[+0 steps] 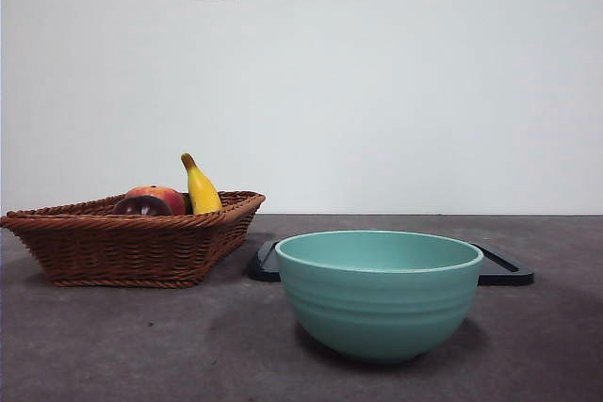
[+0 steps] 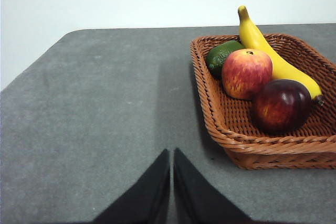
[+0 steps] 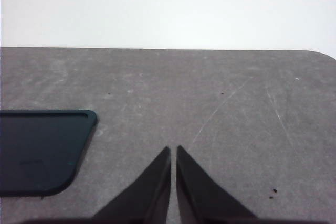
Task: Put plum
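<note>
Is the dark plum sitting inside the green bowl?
No, the plum lies in the wicker basket beside the red-orange fruit and the banana, not in the green bowl.

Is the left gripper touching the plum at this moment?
Apart. In the left wrist view, the left gripper has its jaws closed together over bare table, while the plum lies in the wicker basket, with the basket's rim and open table between them.
</note>
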